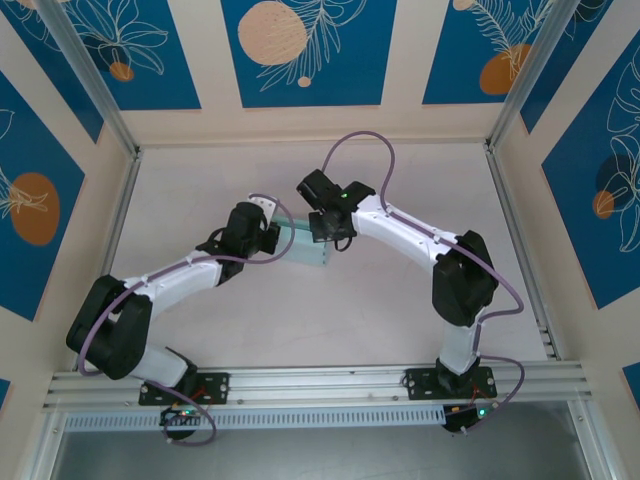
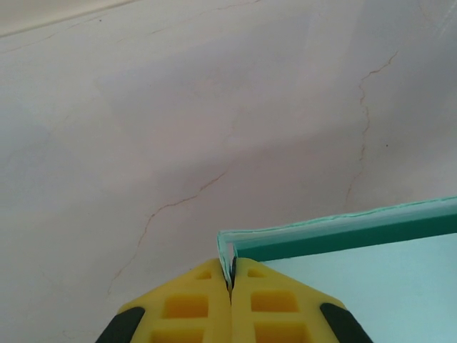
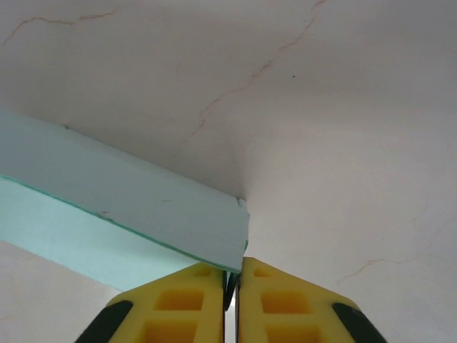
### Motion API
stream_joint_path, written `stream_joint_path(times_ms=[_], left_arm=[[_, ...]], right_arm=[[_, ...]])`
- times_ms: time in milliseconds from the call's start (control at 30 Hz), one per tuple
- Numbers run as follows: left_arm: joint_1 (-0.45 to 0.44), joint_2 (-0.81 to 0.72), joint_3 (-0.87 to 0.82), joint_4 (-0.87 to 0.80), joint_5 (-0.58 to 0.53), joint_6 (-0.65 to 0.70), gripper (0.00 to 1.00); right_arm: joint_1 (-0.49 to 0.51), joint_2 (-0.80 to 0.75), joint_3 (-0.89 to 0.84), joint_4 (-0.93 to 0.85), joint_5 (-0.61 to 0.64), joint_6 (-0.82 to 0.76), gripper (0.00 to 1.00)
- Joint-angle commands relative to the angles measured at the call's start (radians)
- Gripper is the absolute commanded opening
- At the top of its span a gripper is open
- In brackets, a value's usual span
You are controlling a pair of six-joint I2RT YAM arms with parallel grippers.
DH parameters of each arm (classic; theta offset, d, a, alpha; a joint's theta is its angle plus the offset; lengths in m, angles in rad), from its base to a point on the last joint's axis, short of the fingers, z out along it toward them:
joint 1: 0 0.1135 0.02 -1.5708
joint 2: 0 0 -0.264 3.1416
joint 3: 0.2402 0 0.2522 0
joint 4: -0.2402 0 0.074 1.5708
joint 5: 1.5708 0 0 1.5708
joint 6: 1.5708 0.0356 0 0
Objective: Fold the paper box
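The paper box [image 1: 303, 246] is a pale light-blue card shape held up over the middle of the table between both arms. My left gripper [image 1: 277, 238] comes in from the left. In the left wrist view its yellow fingers [image 2: 193, 307] are shut on the corner wall of the box [image 2: 357, 246], with the gripper [image 2: 230, 277] pinching the thin card edge. My right gripper [image 1: 327, 236] reaches in from the right. In the right wrist view it [image 3: 236, 268] is shut on the lower corner of the box [image 3: 136, 207], whose long side runs off to the left.
The white table top [image 1: 400, 300] shows fine cracks. Aluminium frame posts [image 1: 120, 130] and patterned blue and cream walls [image 1: 300, 50] close it in at the back and sides. A metal rail [image 1: 320, 385] with both arm bases runs along the near edge.
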Motion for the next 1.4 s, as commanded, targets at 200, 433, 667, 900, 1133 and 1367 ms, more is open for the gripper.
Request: stream_joint_path(times_ms=[200, 433, 667, 900, 1133, 1367], left_arm=[[-0.051, -0.011, -0.025, 0.022, 0.155, -0.011, 0.00], [-0.050, -0.012, -0.021, 0.011, 0.160, -0.035, 0.00], [-0.051, -0.021, -0.020, -0.001, 0.159, -0.098, 0.02], [-0.035, -0.075, -0.002, -0.068, 0.162, -0.132, 0.20], [0.031, -0.160, -0.014, -0.103, 0.214, -0.160, 0.29], [0.077, -0.241, -0.007, -0.165, 0.276, -0.153, 0.48]], right_arm=[[0.069, 0.052, 0.062, 0.128, -0.157, 0.012, 0.10], [0.077, 0.057, 0.031, 0.129, -0.152, 0.021, 0.05], [0.102, 0.066, -0.017, 0.136, -0.126, 0.046, 0.00], [0.104, 0.065, 0.014, 0.099, -0.062, 0.019, 0.00], [0.104, 0.066, 0.031, 0.081, -0.032, 0.004, 0.00], [0.105, 0.069, 0.036, 0.077, -0.016, -0.009, 0.00]])
